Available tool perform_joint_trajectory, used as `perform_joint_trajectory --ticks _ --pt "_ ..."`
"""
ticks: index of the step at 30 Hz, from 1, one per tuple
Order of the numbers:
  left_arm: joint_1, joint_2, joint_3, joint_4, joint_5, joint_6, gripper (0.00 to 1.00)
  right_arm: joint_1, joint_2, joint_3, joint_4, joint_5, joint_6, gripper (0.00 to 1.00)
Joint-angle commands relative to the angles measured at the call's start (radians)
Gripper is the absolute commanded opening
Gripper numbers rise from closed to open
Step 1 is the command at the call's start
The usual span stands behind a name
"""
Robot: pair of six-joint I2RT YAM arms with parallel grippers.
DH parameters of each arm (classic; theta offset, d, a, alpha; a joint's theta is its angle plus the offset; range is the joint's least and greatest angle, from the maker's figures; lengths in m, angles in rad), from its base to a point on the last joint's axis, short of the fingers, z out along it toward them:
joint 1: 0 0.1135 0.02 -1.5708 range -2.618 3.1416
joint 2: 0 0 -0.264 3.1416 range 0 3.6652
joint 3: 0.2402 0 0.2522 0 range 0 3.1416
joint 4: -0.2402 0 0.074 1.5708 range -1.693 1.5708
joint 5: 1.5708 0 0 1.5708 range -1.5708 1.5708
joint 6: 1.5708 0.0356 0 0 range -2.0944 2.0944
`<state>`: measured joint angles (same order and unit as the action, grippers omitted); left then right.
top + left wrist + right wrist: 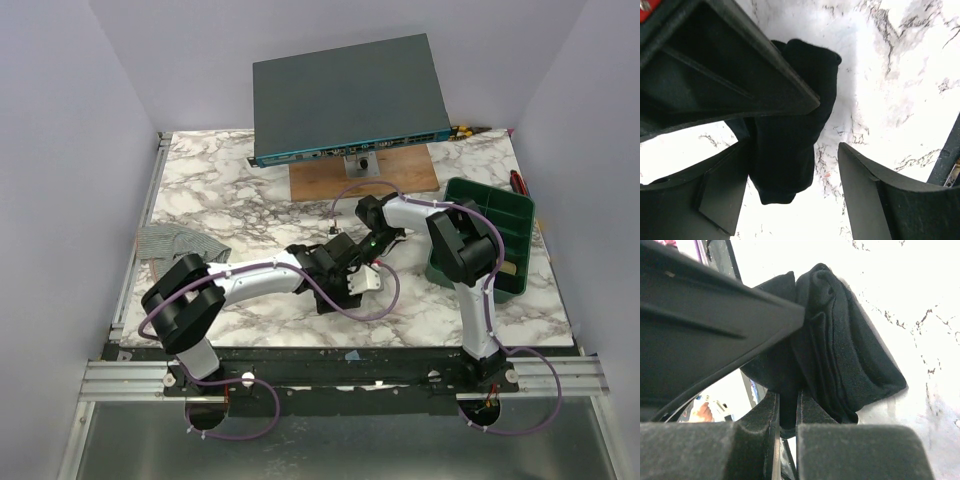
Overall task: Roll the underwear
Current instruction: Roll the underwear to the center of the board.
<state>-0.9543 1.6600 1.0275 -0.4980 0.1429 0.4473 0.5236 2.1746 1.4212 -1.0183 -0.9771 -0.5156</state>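
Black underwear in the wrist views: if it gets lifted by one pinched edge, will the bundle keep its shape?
Probably not. The black underwear is soft layered cloth with loose folds, so it would likely sag and unroll. It looks light; the right gripper, shut on one edge, should carry it. Knit fabric seems unlikely to slip.

Left arm (250,278) stretches low toward the centre, elbow folded back by its base. Left gripper (790,165) points down, jaws spread wide. Right arm (478,300) stands tall, its forearm doubling back leftward. Right gripper (788,402) sits right against the left one, fingers pinched tight on the underwear (850,360).
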Motion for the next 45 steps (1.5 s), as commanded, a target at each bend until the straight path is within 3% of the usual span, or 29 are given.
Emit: perform_joint_trajectory --ticks 1,12,19,26,28,30,35,37,39,45 --pt "-0.038 -0.047 -0.024 0.057 -0.04 0.043 0.71 -0.008 0.057 -0.019 0.116 0.294 -0.056 0.01" --pt "-0.044 0.041 -0.014 0.049 -0.05 0.073 0.68 -0.008 0.051 -0.028 0.117 0.293 -0.061 0.01" --pt "-0.043 0.053 -0.011 0.034 -0.048 0.074 0.54 -0.008 0.05 -0.033 0.119 0.292 -0.063 0.01" --pt "-0.043 0.086 -0.002 0.006 -0.045 0.068 0.31 -0.008 0.045 -0.027 0.117 0.293 -0.06 0.01" --pt "-0.043 0.096 0.004 -0.005 -0.047 0.06 0.2 -0.008 0.042 -0.031 0.121 0.294 -0.054 0.01" --pt "-0.042 0.098 0.008 -0.007 -0.043 0.05 0.01 -0.009 0.034 -0.039 0.135 0.297 -0.042 0.02" --pt "-0.025 0.108 0.028 -0.039 -0.007 0.038 0.0 -0.009 -0.004 -0.056 0.15 0.29 -0.015 0.19" --pt "-0.012 0.12 0.049 -0.064 0.023 0.04 0.0 -0.008 -0.031 -0.067 0.162 0.284 0.006 0.31" --pt "0.002 0.129 0.068 -0.084 0.047 0.043 0.0 -0.008 -0.063 -0.079 0.178 0.289 0.032 0.54" --pt "0.042 0.148 0.112 -0.129 0.109 0.05 0.0 -0.026 -0.194 -0.122 0.25 0.365 0.115 0.65"
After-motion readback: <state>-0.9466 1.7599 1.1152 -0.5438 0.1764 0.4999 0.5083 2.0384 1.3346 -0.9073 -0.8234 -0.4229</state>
